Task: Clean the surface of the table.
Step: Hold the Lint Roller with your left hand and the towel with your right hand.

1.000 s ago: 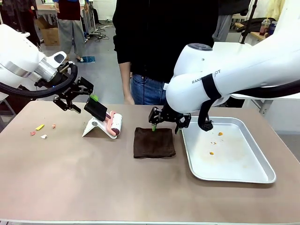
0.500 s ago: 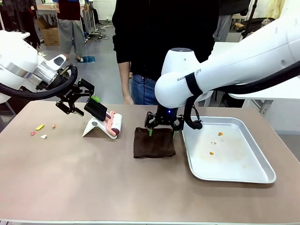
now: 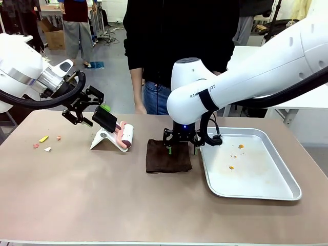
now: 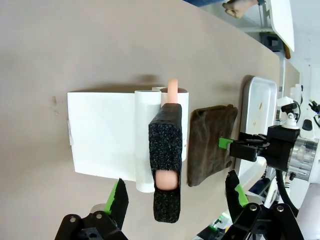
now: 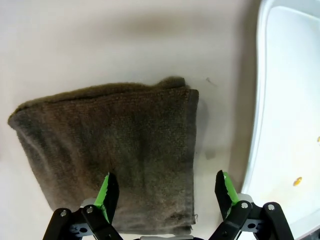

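Both grippers hang with fingers spread, gripping nothing, over the table [image 3: 102, 195], whose taupe top lies directly beneath their tips as a person [image 3: 174, 41] stands at the far side. The right gripper [image 5: 165, 192] is poised low over a folded brown cloth [image 5: 110, 130]: one green pad sits above the fabric, the other above the bare strip of tabletop between the cloth's edge and a metal tray [image 3: 256, 169] that lies just outside that finger. The left gripper [image 4: 175, 182] straddles the black foam handle [image 4: 166, 145] of a pink lint roller resting on a white angled stand, and neither pad touches the handle. A few small scraps [image 3: 43, 139] lie on the tabletop well outside the left fingers, on the side away from the cloth. The step in hand appears to be picking up the cloth for wiping. Doing it well likely means lowering straight down until the tips nearly meet the tabletop, then closing so the edge of the cloth bunches between the pads, with the outer finger kept off the tray's rim. A grasp too shallow would probably catch only the top layer and let the fold fall open.
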Motion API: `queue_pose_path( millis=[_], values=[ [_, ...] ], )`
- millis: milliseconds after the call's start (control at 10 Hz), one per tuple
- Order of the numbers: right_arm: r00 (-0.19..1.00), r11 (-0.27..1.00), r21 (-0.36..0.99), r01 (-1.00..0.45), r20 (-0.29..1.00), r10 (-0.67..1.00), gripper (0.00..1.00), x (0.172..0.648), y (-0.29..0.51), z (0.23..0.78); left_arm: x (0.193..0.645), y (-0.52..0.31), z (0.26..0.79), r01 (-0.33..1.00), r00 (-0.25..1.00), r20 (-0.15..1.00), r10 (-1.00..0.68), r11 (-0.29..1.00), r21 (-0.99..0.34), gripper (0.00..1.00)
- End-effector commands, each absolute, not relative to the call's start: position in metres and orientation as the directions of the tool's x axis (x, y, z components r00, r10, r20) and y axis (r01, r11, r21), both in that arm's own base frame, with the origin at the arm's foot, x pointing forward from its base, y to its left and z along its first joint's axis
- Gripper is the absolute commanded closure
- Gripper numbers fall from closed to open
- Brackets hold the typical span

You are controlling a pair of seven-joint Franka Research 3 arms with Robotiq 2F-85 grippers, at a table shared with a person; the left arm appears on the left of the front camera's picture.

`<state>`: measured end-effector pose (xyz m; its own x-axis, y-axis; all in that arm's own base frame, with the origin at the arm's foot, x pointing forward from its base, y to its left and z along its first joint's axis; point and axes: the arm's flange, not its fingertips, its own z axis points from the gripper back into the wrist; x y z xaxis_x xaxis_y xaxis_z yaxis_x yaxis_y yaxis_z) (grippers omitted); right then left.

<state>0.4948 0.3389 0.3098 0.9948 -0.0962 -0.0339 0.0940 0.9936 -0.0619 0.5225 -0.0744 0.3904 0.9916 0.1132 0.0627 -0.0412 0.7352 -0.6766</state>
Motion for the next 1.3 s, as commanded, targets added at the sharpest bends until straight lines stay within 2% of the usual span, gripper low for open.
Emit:
queue_pose_path(
  millis=[0, 600, 700, 800, 900, 1000, 1100, 1200],
  values=[
    [0.990, 0.988, -0.072, 0.133, -0.034, -0.136, 0.00, 0.490, 0.337, 0.304, 0.525, -0.075, 0.390, -0.027, 0.991, 0.077, 0.109, 0.727, -0.687, 0.00],
    [0.992, 0.991, -0.029, 0.127, -0.023, -0.128, 0.00, 0.488, 0.340, 0.297, 0.528, -0.076, 0.389, -0.030, 0.992, 0.071, 0.107, 0.728, -0.685, 0.00],
    [0.992, 0.992, -0.018, 0.122, -0.022, -0.123, 0.00, 0.488, 0.341, 0.297, 0.530, -0.076, 0.388, -0.035, 0.992, 0.065, 0.108, 0.729, -0.684, 0.08],
    [0.993, 0.993, -0.007, 0.120, -0.019, -0.120, 0.60, 0.488, 0.342, 0.296, 0.531, -0.074, 0.387, -0.045, 0.991, 0.059, 0.119, 0.719, -0.694, 0.60],
    [0.992, 0.993, 0.013, 0.121, -0.027, -0.120, 0.60, 0.488, 0.342, 0.296, 0.530, -0.075, 0.388, -0.045, 0.991, 0.060, 0.120, 0.721, -0.691, 0.68],
    [0.992, 0.993, 0.030, 0.117, -0.041, -0.116, 1.00, 0.488, 0.343, 0.295, 0.530, -0.074, 0.388, -0.042, 0.990, 0.066, 0.121, 0.724, -0.689, 1.00],
    [0.992, 0.992, 0.041, 0.119, -0.050, -0.117, 0.64, 0.488, 0.343, 0.294, 0.530, -0.074, 0.387, -0.041, 0.991, 0.067, 0.120, 0.724, -0.689, 1.00],
    [0.992, 0.992, 0.052, 0.115, -0.058, -0.112, 1.00, 0.488, 0.342, 0.293, 0.530, -0.075, 0.387, -0.041, 0.991, 0.067, 0.119, 0.725, -0.687, 1.00]
  ],
)
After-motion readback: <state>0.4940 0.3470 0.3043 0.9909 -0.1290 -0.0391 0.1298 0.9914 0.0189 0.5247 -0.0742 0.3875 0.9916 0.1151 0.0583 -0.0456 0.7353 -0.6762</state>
